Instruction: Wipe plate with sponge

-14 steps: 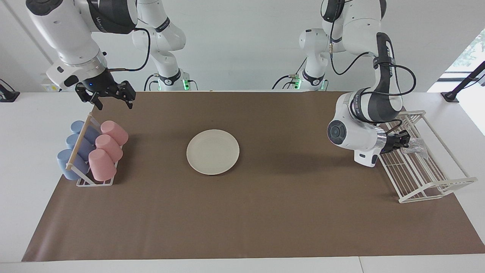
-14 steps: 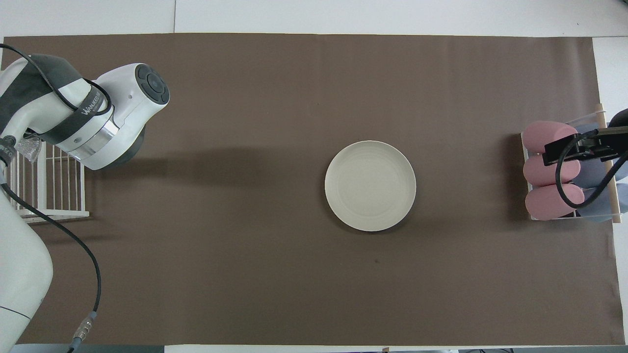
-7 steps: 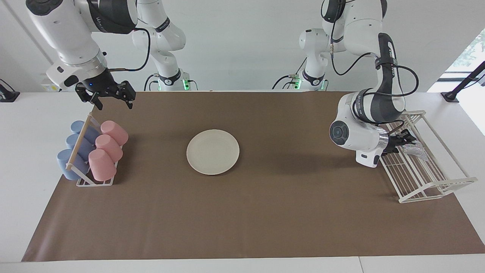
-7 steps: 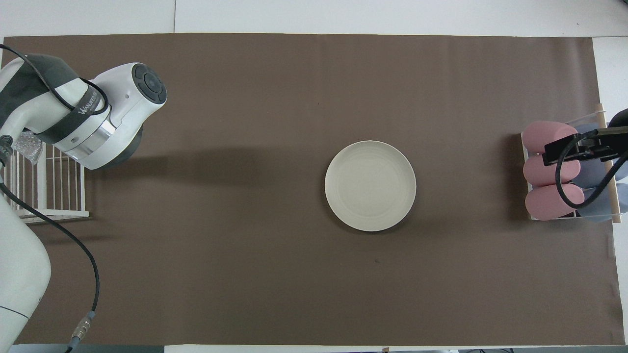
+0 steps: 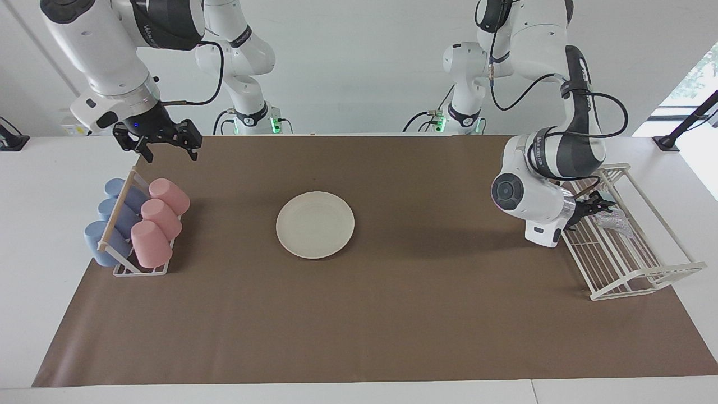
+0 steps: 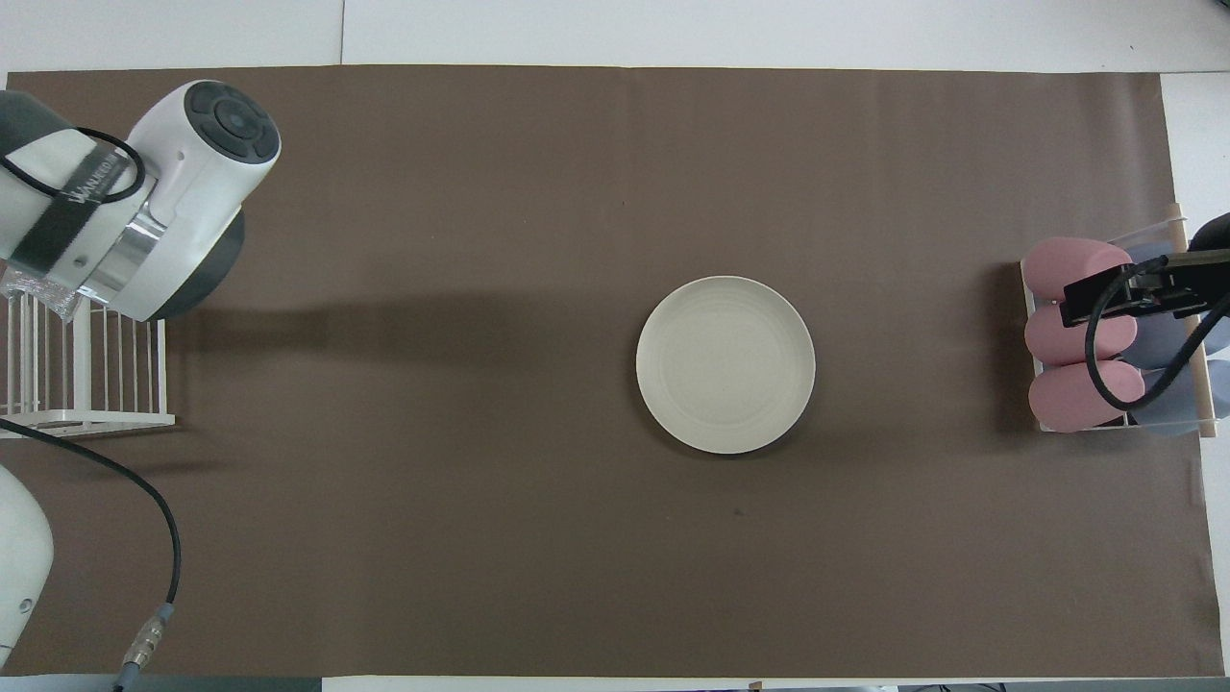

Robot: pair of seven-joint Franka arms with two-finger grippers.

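The cream-white plate (image 5: 315,224) lies flat in the middle of the brown mat, and it also shows in the overhead view (image 6: 725,363). The silvery sponge (image 5: 615,221) lies in the white wire rack (image 5: 634,272) at the left arm's end of the table. In the overhead view only a bit of the sponge (image 6: 31,290) shows under the arm. My left gripper (image 5: 599,203) reaches sideways into the rack, just beside and above the sponge. My right gripper (image 5: 170,152) is open and empty, and waits over the mat's edge beside the cup rack.
A cup rack (image 5: 140,270) with three pink cups (image 5: 160,216) and three blue cups (image 5: 112,219) stands at the right arm's end of the table. In the overhead view the left arm's wrist covers part of the wire rack (image 6: 86,384).
The left arm's wrist has turned and risen a little over the wire rack. The sponge has stayed in the rack. The plate and the right arm have not moved.
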